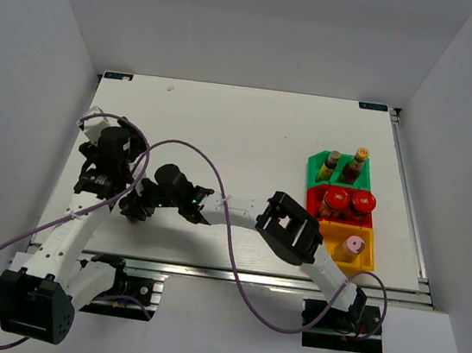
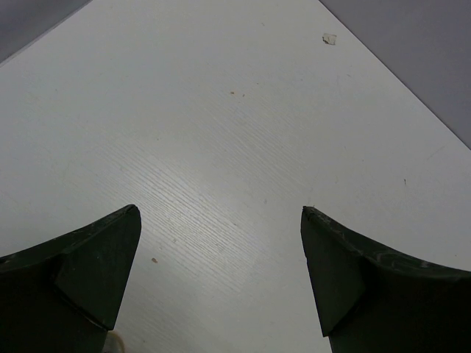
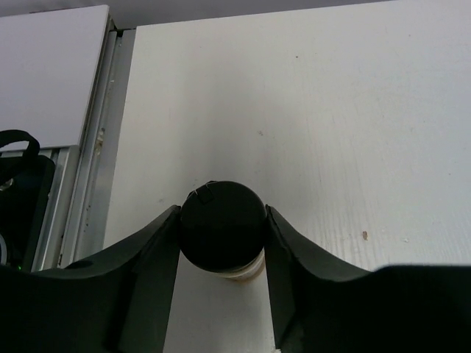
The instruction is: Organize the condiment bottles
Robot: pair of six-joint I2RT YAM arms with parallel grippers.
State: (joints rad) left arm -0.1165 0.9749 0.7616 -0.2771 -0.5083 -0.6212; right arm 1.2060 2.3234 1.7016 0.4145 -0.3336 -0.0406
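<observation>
Right fingers [image 3: 151,283] are clenched on a small round black-capped bottle [image 3: 223,224], one finger at each side of the cap. Bottle stands on the white wood-grain counter [image 3: 331,110], left half, near front edge. Left fingers [image 2: 81,272] are released, wide apart, only counter surface between them. Farther, at right side: yellow plastic bin [image 1: 369,246] w/ pink-capped pale bottle [image 1: 353,246]; red plastic bin [image 1: 370,220] w/ 2 squat red-lidded jars [image 1: 338,198]; green plastic bin [image 1: 316,165] w/ thin dark bottle [image 1: 331,164] & yellow-capped dark bottle [image 1: 359,163].
</observation>
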